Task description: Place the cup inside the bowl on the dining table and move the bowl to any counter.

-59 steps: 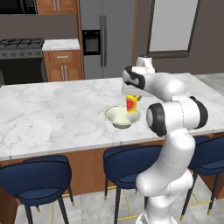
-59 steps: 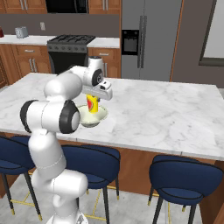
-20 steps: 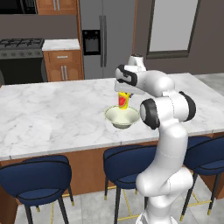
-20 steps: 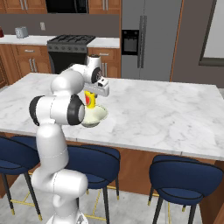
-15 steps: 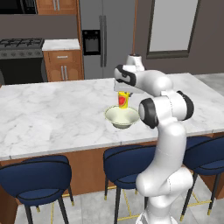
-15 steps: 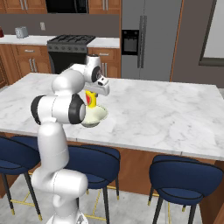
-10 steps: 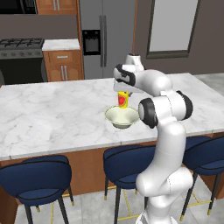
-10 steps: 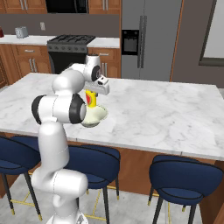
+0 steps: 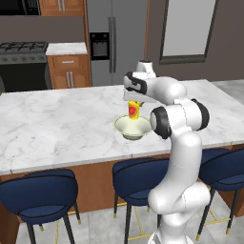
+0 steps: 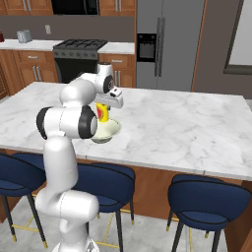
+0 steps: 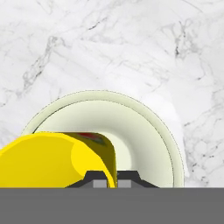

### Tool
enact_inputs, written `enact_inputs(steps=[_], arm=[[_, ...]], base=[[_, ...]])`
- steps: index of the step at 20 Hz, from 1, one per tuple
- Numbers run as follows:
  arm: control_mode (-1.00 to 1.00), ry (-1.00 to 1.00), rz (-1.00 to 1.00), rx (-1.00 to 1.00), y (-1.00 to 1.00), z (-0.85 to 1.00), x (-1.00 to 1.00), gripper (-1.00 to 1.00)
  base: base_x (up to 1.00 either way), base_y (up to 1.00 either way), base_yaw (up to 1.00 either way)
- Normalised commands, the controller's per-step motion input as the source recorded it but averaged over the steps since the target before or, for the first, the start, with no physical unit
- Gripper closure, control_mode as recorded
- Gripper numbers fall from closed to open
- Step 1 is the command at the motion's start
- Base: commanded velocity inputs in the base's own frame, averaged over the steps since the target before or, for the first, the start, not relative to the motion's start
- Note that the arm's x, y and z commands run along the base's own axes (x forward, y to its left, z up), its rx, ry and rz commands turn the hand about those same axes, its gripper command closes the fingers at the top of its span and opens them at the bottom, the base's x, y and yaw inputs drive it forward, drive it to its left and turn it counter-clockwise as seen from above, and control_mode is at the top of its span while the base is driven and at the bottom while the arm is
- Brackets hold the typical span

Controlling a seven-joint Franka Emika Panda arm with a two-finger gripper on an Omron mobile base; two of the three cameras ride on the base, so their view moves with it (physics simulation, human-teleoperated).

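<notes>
One yellow cup (image 9: 134,110) is hanging from the gripper (image 9: 134,103) in the left base view, fingers clamped on its wall, low over the pale bowl (image 9: 133,127). The bowl is sitting on the dining table (image 9: 57,125) near the stool-side edge. Navy stools (image 9: 40,195) are lining that edge.

Right base view: cup (image 10: 102,112) is showing its red patch, bottom showing in front of the far rim of the bowl (image 10: 106,131); touching or not, can't tell.

Hand view: fingertips (image 11: 100,182) are pinching the cup (image 11: 52,159) rim, bowl (image 11: 144,140) lying directly beneath on marble (image 11: 131,48).
</notes>
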Motion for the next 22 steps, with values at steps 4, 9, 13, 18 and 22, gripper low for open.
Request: enact_inputs(steps=[4,9,13,18,22], arm=[[-1.0,-0.02,0.0,0.0,0.0,-0.06,0.0,1.0],[-1.0,-0.05,0.0,0.0,0.0,-0.12,-0.07,1.0],[-1.0,-0.02,0.0,0.0,0.0,-0.1,-0.13,1.0],[-1.0,0.0,0.0,0.0,0.0,-0.16,-0.18,1.0],[-1.0,0.0,0.0,0.0,0.0,-0.14,-0.25,1.0]], base=[[0.0,0.0,0.0],[0.0,0.0,0.0],[0.0,0.0,0.0],[0.0,0.0,0.0],[0.0,0.0,0.0]])
